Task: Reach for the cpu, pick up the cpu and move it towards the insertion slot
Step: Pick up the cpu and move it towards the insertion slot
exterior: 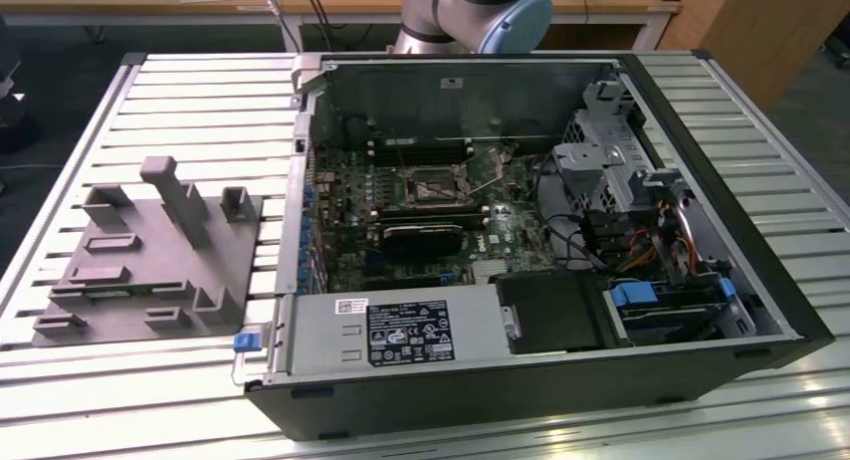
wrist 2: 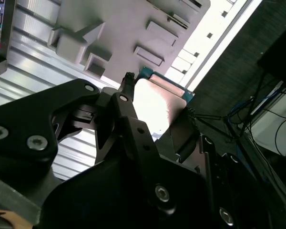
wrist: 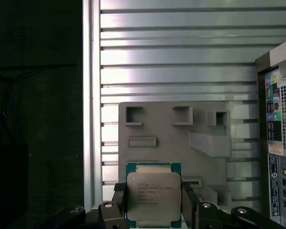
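Observation:
In both wrist views my gripper (wrist: 153, 206) (wrist 2: 157, 102) is shut on the cpu (wrist: 153, 195), a flat square chip with a shiny silver top and a thin green rim. Its black fingers (wrist: 118, 206) press on two opposite edges of the chip. The cpu (wrist 2: 155, 105) hangs in the air well above the grey fixture plate (wrist: 181, 138). In the exterior view the insertion slot (exterior: 432, 187) is a small square socket with a metal frame, on the motherboard inside the open computer case (exterior: 783, 311).
The grey fixture plate (exterior: 146, 261) with upright posts lies on the slatted metal table (exterior: 199, 92) at the exterior view's left. The arm's base (exterior: 479, 12) stands behind the case. A black ribbed block (exterior: 425, 236) and cable bundles (exterior: 638, 246) lie near the socket.

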Motion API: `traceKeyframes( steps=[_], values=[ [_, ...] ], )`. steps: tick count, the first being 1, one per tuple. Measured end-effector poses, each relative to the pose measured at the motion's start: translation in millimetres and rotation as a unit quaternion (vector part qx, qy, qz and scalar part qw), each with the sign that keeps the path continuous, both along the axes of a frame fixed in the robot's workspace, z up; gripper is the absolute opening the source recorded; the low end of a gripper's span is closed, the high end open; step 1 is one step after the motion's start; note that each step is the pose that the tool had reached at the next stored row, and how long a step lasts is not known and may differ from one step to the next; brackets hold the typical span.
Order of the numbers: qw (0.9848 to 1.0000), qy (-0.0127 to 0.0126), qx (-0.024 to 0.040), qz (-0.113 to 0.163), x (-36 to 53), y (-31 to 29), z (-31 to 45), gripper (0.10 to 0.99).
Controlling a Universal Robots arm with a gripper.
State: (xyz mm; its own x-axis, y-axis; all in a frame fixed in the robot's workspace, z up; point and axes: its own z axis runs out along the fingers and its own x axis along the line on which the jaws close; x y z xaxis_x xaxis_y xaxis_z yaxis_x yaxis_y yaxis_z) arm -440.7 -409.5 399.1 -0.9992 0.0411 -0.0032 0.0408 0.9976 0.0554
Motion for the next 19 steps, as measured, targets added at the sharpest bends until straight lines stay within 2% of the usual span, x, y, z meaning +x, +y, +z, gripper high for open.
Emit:
traceKeyframes(
  steps=[10,19],
  values=[
    [1.0,0.0002,0.0,0.0,21.5,0.0,0.0,0.541],
    [1.0,0.0003,0.0,0.0,44.8,0.0,0.0,0.541]
  ],
)
